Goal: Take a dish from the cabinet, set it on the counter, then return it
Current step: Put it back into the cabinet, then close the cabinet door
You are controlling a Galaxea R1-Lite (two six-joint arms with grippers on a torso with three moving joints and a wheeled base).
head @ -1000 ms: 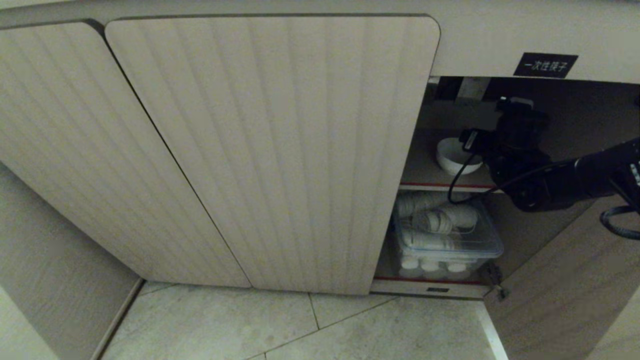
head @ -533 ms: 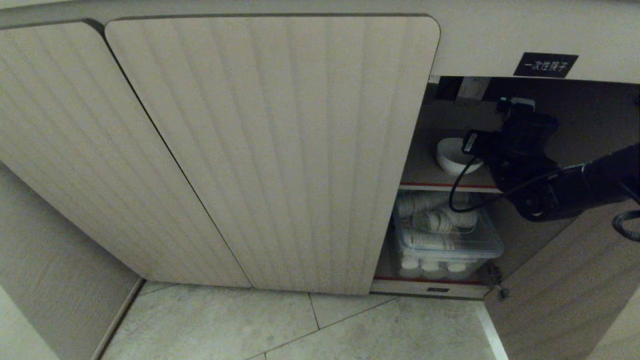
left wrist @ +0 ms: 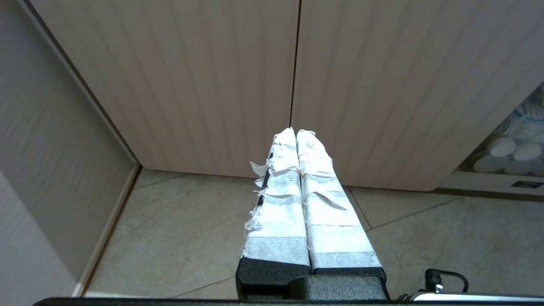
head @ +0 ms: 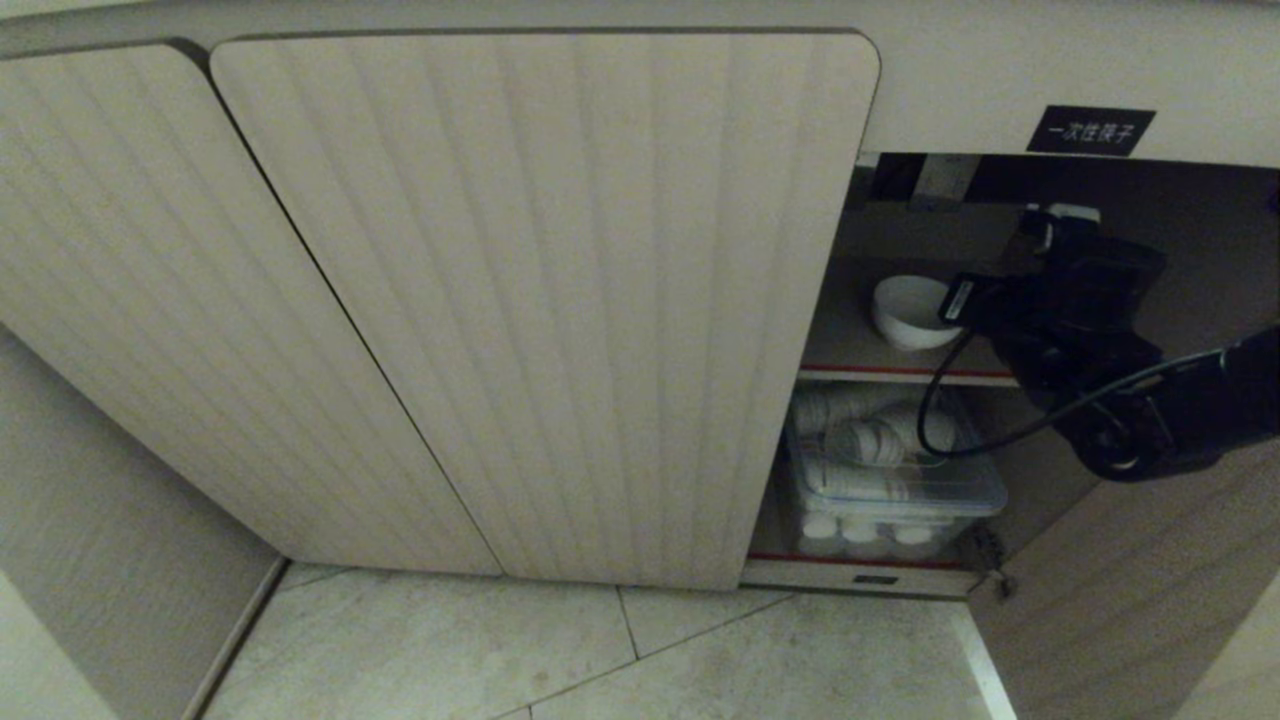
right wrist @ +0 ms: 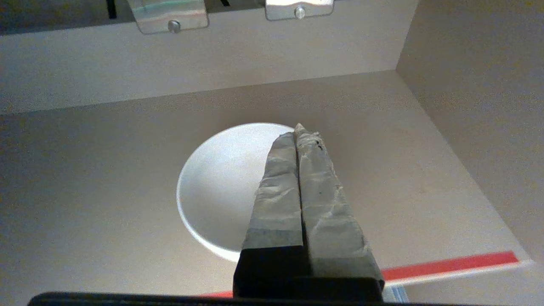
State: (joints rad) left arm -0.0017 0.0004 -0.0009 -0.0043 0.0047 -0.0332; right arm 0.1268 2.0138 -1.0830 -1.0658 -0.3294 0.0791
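bowl (head: 908,312) sits alone on the upper shelf (head: 850,345) of the open cabinet (head: 1000,80), near the shelf's red front edge. it is small, plain white and round, upright, and nothing lies inside it. on the shelf below stands a clear plastic bin (head: 890,480) holding stacks of white ribbed paper cups (head: 865,440) laid on their sides, with more cup ends showing through its front wall. a black label (head: 1091,130) with white characters is fixed above the opening, and two ribbed doors (head: 540,300) to the left are shut.

the right gripper (right wrist: 299,131) reaches into the upper compartment, above the bowl's near side; its taped fingers (right wrist: 323,199) are pressed flat together with nothing between them, and whether the tips touch the bowl cannot be told. the left gripper (left wrist: 296,132) hangs outside in front of the shut doors, over the tiled floor (left wrist: 191,238), its taped fingers also pressed together and empty.
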